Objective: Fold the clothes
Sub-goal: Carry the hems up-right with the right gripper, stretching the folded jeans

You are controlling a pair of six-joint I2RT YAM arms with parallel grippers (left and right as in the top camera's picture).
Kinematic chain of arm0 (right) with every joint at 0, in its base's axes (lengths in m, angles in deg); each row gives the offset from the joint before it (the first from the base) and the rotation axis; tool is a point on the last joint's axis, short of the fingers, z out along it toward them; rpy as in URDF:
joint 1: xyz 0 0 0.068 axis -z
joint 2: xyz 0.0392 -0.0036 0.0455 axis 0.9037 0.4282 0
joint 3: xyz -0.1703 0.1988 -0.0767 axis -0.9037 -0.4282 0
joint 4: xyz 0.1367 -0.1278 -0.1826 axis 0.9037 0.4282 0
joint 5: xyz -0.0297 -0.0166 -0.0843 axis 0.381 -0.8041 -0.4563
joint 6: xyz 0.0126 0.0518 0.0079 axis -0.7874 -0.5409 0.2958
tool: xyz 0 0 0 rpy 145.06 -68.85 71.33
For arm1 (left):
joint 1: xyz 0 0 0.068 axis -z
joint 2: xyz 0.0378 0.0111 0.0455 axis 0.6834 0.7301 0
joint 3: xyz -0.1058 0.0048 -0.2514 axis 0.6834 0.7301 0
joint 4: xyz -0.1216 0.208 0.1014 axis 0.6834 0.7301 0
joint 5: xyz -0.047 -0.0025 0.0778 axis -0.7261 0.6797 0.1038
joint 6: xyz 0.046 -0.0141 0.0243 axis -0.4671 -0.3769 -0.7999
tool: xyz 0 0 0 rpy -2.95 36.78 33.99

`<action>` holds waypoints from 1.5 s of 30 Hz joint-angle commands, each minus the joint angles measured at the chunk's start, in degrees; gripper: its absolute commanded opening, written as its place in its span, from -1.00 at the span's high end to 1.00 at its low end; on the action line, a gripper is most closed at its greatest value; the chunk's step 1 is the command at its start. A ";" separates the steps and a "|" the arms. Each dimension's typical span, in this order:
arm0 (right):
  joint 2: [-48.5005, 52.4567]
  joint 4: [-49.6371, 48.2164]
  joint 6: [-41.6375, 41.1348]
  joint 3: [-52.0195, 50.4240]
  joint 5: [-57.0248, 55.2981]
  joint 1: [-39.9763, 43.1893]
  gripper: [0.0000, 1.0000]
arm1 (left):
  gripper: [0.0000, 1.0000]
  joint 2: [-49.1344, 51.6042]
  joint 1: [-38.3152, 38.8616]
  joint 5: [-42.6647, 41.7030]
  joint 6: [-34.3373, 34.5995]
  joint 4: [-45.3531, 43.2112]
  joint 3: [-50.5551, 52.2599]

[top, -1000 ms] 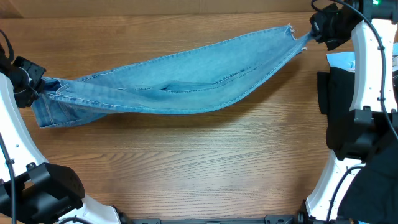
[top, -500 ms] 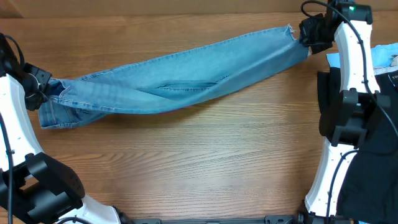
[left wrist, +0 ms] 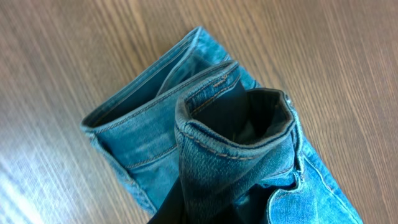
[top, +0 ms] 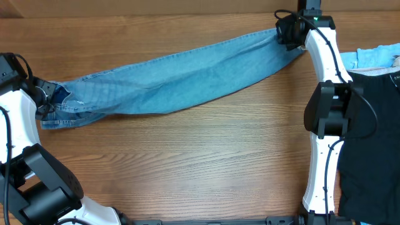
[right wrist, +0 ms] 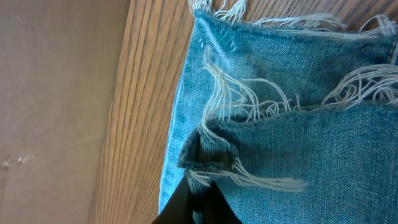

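The clothes, a pair of light blue jeans, lie stretched in a long band across the wooden table, from the left edge up to the far right. My left gripper is shut on the waistband end. In the left wrist view the stitched waistband bunches over the dark fingers. My right gripper is shut on the frayed hem at the far end. Seen from the right wrist, the hem with its white threads is pinched between the gripper's jaws.
A black garment lies at the right edge of the table. A light blue cloth lies behind it. The table's far edge runs just behind the right gripper.
My right gripper has carried the hem leftward. The sagging, hanging jeans have dropped into a flatter, narrower band on the table. The left gripper has shifted slightly down.
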 commanded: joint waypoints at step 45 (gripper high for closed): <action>1.86 -6.80 0.02 0.50 -8.46 0.17 0.83 | 0.92 -20.28 -10.67 -21.31 9.49 27.85 13.03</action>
